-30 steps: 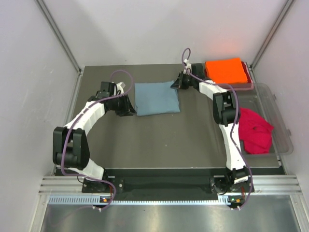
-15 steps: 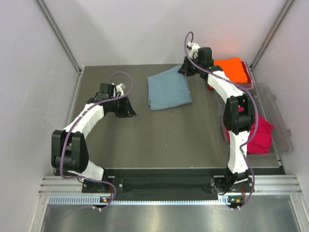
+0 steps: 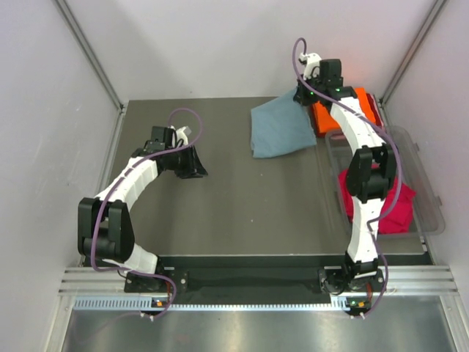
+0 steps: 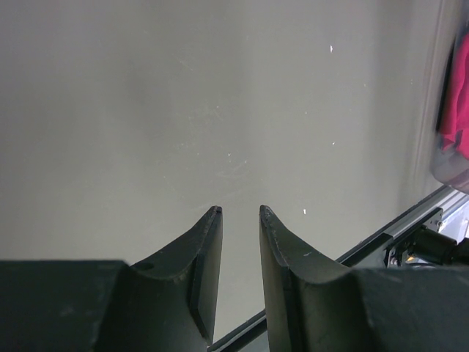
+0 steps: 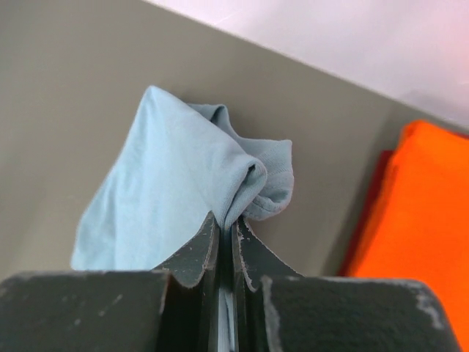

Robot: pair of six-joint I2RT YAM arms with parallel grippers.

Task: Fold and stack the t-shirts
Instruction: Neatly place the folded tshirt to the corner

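In the left half of the top view, the left gripper (image 3: 196, 167) sits low over the bare dark tabletop (image 3: 220, 220), well apart from any cloth. Its wrist view settles what the overhead cannot: the left gripper (image 4: 239, 213) is released, its jaws a narrow gap apart with only bare tabletop (image 4: 220, 110) showing between them. At that frame's right edge, a blurred strip of the red t-shirt (image 4: 458, 95) shows in the clear plastic tub (image 4: 448, 172).

Upper centre in the top view, the grey-blue t-shirt (image 3: 282, 130) is lifted by its upper right corner, and the cloth fans down and left from there. The right gripper (image 3: 302, 95) is at that corner. Its wrist view shows the right gripper (image 5: 226, 220) clenched on a bunched fold of the grey-blue t-shirt (image 5: 176, 198), and the orange t-shirt (image 5: 418, 213) just beside it at right.

In the upper right of the top view, the orange t-shirt (image 3: 366, 103) lies folded, partly crossed by the right arm. Lower right, the red t-shirt (image 3: 396, 209) lies crumpled in the clear plastic tub (image 3: 425, 176).
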